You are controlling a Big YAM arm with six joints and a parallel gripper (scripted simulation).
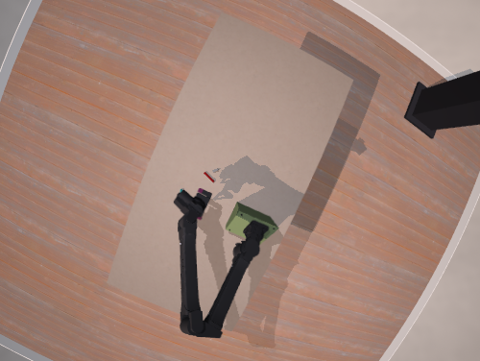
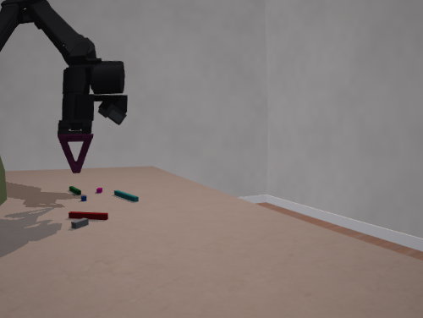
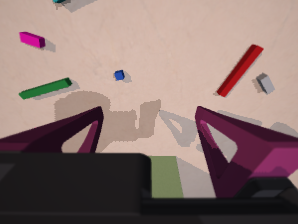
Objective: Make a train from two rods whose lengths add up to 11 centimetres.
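The pincer [image 1: 201, 204] [image 2: 76, 171] [image 3: 149, 111] is hanging wide open above the table [image 1: 259, 96] [image 2: 254, 262] [image 3: 165, 30], its 2 dark magenta fingers pointing down and holding nothing. The 6 rods are lying flat on the table below its fingertips, each apart from the others.

In the wrist view, the blue rod [image 2: 84, 198] [image 3: 119, 75] is lying ahead of the gap between the fingers, nearer the left-hand one. The green rod [image 2: 74, 190] [image 3: 45, 88] is lying beyond that finger's outer side, slanting, and the magenta rod [image 2: 99, 190] [image 3: 32, 39] is resting farther ahead on the same side. The turquoise rod [image 2: 126, 195] [image 3: 60, 1] is showing only partly at the top edge, farthest ahead of the pincer.

Ahead of the right-hand finger, the red rod [image 1: 209, 177] [image 2: 88, 216] [image 3: 240, 70] is lying diagonally, with the grey rod [image 1: 216, 170] [image 2: 79, 223] [image 3: 265, 83] resting near it, farther out from the pincer.

The black arm [image 1: 190, 269] [image 2: 59, 31] is bending sharply at its elbow, its wrist section dropping nearly upright to the pincer. Its foot is standing on a green base block [image 1: 240, 208] [image 2: 2, 182] [image 3: 165, 175] to one side of the pincer.
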